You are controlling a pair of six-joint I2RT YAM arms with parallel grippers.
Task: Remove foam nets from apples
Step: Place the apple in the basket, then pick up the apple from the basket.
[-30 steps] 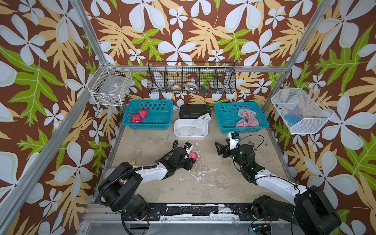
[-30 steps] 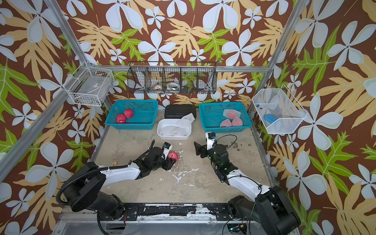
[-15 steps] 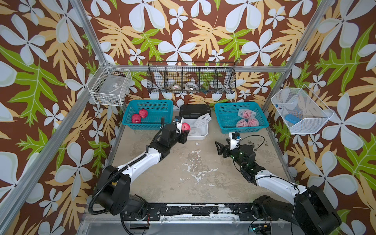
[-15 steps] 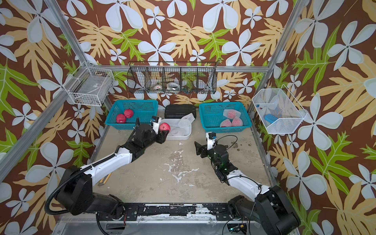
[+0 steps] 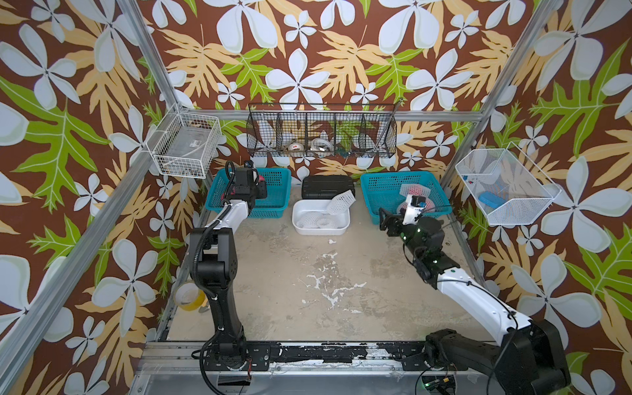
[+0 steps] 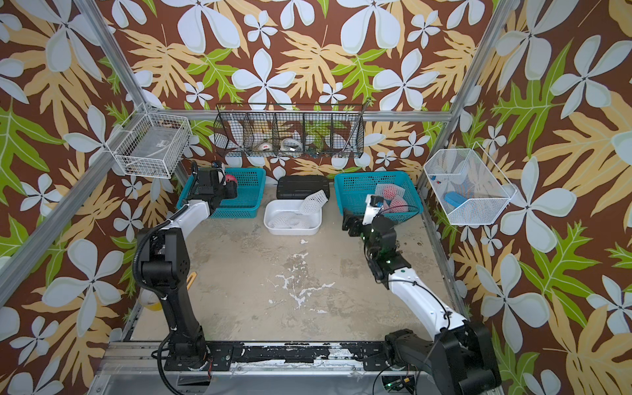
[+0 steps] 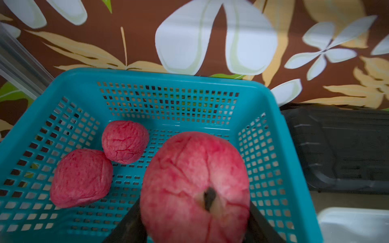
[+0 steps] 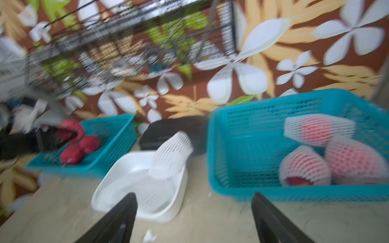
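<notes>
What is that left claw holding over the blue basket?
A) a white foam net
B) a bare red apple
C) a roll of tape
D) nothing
B: the left claw is clamped on a bare red apple, no net on it, above the blue basket holding two other apples.

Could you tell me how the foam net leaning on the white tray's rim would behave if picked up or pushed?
The foam net is probably light and floppy: open mesh, bent over the rim of the white tray. It would likely squash flat when gripped. A push would probably topple it, since it only leans there.
</notes>
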